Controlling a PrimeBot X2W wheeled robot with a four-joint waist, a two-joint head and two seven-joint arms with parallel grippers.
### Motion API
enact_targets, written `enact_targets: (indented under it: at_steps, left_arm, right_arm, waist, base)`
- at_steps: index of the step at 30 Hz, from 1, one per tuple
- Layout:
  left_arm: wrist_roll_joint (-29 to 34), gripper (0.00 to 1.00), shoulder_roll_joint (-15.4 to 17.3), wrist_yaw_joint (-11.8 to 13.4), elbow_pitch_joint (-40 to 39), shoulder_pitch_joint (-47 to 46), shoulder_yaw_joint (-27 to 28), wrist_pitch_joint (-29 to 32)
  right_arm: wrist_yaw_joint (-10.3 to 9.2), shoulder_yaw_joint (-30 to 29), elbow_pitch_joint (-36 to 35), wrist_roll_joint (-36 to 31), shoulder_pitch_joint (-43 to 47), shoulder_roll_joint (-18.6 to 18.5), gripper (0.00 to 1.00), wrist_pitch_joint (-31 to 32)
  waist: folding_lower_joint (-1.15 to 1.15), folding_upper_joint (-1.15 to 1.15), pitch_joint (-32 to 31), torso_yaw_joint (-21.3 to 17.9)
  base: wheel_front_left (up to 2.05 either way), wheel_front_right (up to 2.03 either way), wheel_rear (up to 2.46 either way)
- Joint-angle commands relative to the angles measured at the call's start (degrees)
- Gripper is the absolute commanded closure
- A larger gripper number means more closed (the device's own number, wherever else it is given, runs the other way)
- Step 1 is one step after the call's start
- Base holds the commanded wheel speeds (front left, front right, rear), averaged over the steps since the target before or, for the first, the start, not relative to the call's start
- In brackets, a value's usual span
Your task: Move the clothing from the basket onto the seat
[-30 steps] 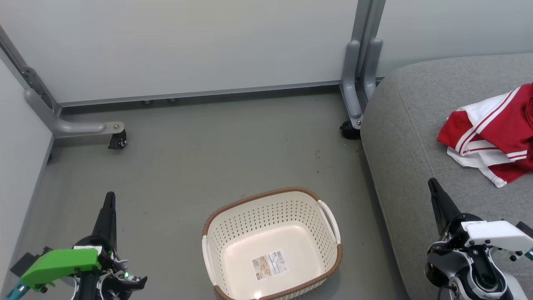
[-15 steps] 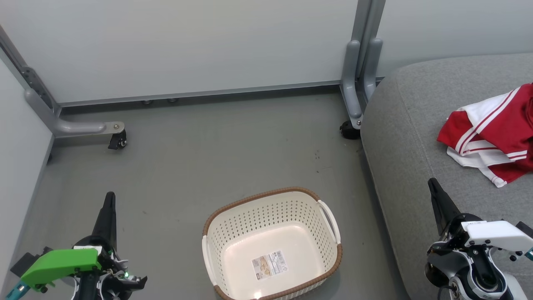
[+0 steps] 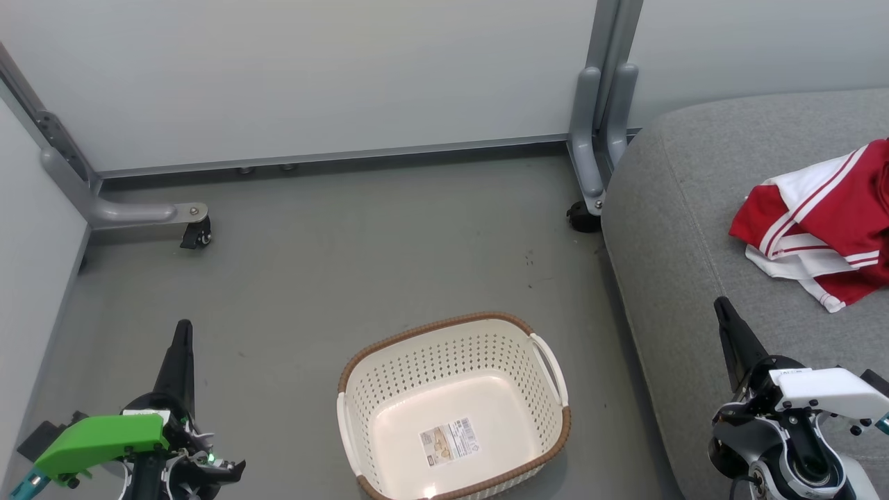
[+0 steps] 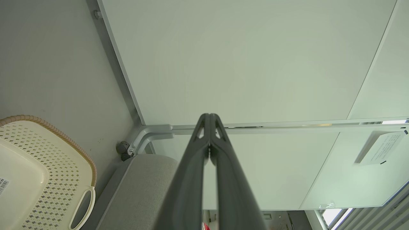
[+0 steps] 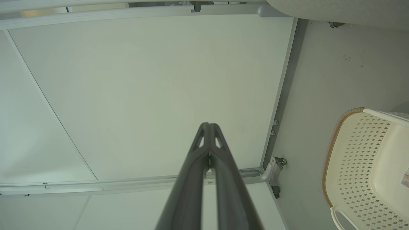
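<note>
The cream perforated basket point(image 3: 455, 410) with its brown rim stands on the floor at bottom centre, holding nothing but a label sticker point(image 3: 449, 440) on its floor. Red clothing point(image 3: 826, 226) with white stripes lies crumpled on the grey seat point(image 3: 687, 229) at the right edge. My left gripper point(image 3: 183, 328) rests shut at lower left, well left of the basket, holding nothing. My right gripper point(image 3: 720, 303) is shut over the seat's front part, below the clothing and apart from it. The basket point(image 4: 38, 179) also lies at the lower left of the left wrist view, by the seat point(image 4: 140, 188). The right wrist view has the basket point(image 5: 367, 166) at its right edge.
Pale partition panels point(image 3: 312, 76) wall off the back and left. Their grey feet carry castors point(image 3: 198, 236) at back left and another castor point(image 3: 582, 217) beside the seat's corner. Bare grey floor point(image 3: 361, 257) lies between the basket and the panels.
</note>
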Motion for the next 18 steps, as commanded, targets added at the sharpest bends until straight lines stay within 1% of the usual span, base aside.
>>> enact_targets:
  at_steps: [1, 18]
  left_arm:
    - [-0.16, 1.00, 0.13, -0.16, 0.05, -0.53, 0.12, 0.24]
    - [-0.15, 1.00, 0.12, -0.16, 0.03, -0.53, 0.12, 0.24]
  right_arm:
    - [0.02, -0.20, 0.12, -0.25, -0.40, 0.15, 1.00, 0.37]
    - [0.02, -0.38, 0.13, -0.43, -0.42, 0.24, 1.00, 0.47]
  waist:
    - [0.00, 0.00, 0.00, 0.00]
    - [0.00, 0.00, 0.00, 0.00]
  base:
    - [0.00, 0.00, 0.00]
    - [0.00, 0.00, 0.00]
